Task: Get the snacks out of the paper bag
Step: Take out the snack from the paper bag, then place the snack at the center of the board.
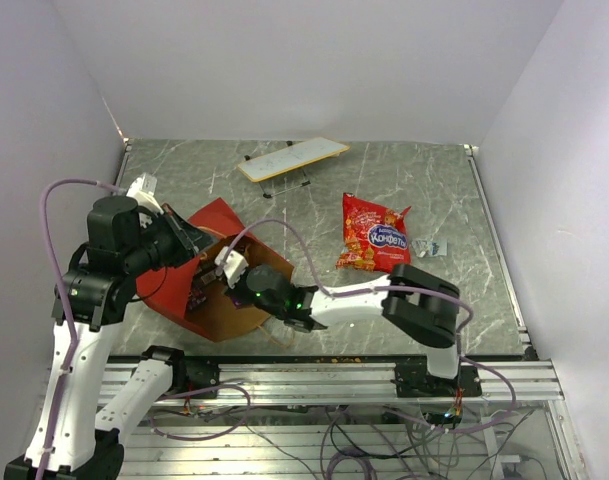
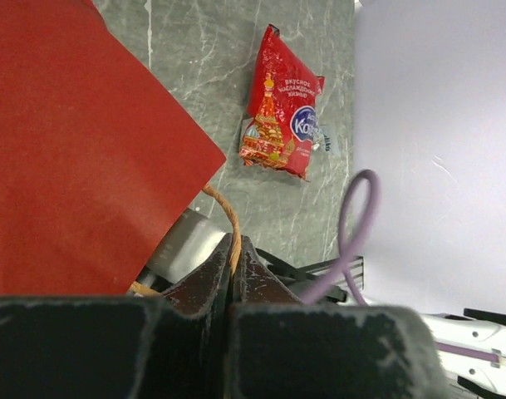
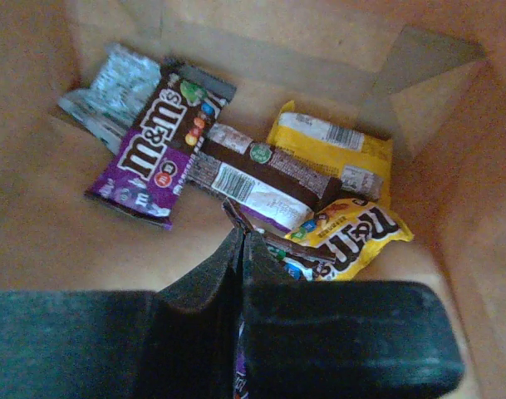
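The paper bag (image 1: 219,310) lies on its side, red outside (image 2: 78,150), brown inside (image 3: 61,216), mouth toward the right arm. My left gripper (image 2: 233,245) is shut on its tan string handle (image 2: 228,212) at the bag's upper left rim (image 1: 196,243). My right gripper (image 3: 242,237) is inside the bag (image 1: 231,273), shut on the corner of a brown candy packet (image 3: 273,241). Beyond it lie a purple packet (image 3: 157,145), a silver one (image 3: 111,83), a brown bar (image 3: 261,174) and yellow packets (image 3: 344,150). The red chip bag (image 1: 374,235) lies on the table, also in the left wrist view (image 2: 282,108).
A flat white board (image 1: 292,158) on thin legs stands at the back. A small silver packet (image 1: 431,247) lies right of the chip bag. White walls enclose the grey marble table (image 1: 464,306); a metal rail (image 1: 364,375) runs along its near edge.
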`<action>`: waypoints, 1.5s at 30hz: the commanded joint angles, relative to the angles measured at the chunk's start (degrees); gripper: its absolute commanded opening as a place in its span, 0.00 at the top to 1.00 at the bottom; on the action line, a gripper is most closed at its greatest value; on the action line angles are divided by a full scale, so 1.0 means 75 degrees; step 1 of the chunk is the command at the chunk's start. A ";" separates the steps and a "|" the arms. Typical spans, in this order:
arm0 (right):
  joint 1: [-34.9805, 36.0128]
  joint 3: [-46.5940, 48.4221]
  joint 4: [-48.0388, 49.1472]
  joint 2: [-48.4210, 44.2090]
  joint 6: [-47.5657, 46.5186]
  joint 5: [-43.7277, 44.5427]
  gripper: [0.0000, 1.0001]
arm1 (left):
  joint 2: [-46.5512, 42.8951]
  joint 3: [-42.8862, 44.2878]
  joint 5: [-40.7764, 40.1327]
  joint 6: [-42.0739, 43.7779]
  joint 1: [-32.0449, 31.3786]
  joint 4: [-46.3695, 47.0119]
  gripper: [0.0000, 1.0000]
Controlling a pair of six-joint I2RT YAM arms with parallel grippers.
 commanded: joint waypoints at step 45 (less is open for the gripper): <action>-0.8224 -0.3725 -0.4851 -0.5714 0.4060 0.4167 1.00 | 0.0890 0.1127 0.0275 0.2526 -0.0032 -0.0790 0.93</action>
